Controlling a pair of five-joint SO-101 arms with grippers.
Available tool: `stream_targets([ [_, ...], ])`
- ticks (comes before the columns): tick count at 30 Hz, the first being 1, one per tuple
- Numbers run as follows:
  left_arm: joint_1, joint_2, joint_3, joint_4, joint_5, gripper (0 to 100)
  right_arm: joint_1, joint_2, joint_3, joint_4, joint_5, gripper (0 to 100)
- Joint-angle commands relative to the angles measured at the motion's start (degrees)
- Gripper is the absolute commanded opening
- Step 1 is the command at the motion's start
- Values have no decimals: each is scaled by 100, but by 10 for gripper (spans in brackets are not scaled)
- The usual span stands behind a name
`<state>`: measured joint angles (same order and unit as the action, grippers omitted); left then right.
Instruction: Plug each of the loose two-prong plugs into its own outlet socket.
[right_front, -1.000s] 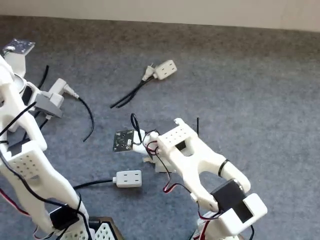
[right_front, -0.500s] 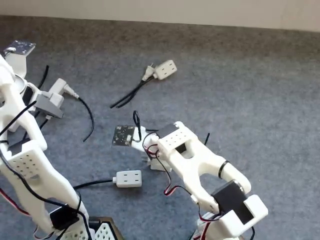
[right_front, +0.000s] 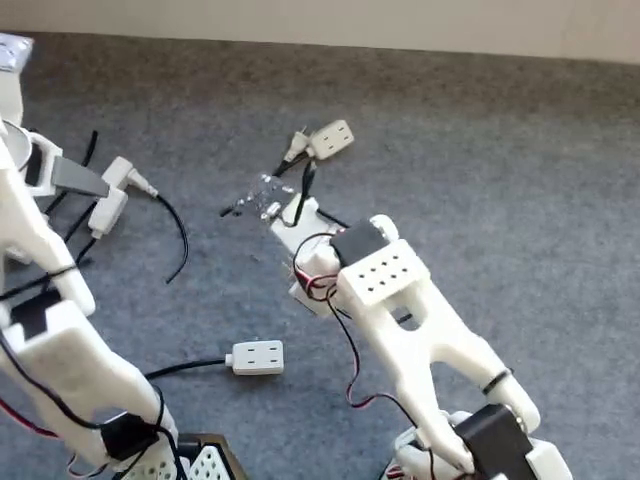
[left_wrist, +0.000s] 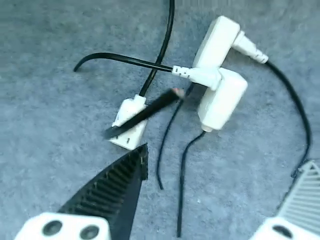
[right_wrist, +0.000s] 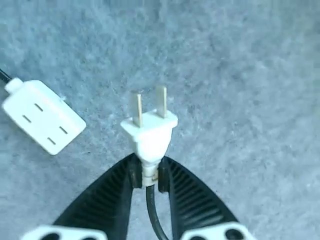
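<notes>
Right end effector (right_wrist: 147, 172) clamps the two-prong plug (right_wrist: 150, 131) by its cord neck, prongs pointing ahead of it; outlet socket (right_wrist: 42, 116) lies off to one side; risk: thin grip lets plug pivot, prongs miss slots; left end effector (left_wrist: 224, 162) gapes empty.

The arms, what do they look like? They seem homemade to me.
The left arm and right arm are white plastic shells with grids of small holes, black motor blocks at the joints and loose red and black wires. The right claw has two black ribbed fingers; the left claw shows one black, one pale.
</notes>
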<state>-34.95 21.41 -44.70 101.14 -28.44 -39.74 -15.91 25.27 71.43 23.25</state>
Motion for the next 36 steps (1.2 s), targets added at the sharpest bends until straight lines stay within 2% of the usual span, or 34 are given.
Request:
stream_targets([
  [1,541,-1077,963,44,105,460,-224,-312,-286,242,-299,7],
  [5,1024,-2325,2668,-624,246,469,-233,-347,-286,303,-686,7],
  [12,1525,-5279,7196,-3437,396,469,-233,-356,-233,268,-1477,7],
  [16,1886,-6844,9182,-4334,686,471,-338,-356,-189,110,-1512,7],
  [23,2519,-8549,10448,-4545,1635,473,-1385,-901,1473,-1314,-1512,7],
  [27,2721,-9235,10923,-4703,2031,502,-1314,-1516,1622,-1332,-1512,7],
  [36,2949,-10800,11978,-4475,1996,500,-1165,-1763,1807,-1429,-1521,7],
])
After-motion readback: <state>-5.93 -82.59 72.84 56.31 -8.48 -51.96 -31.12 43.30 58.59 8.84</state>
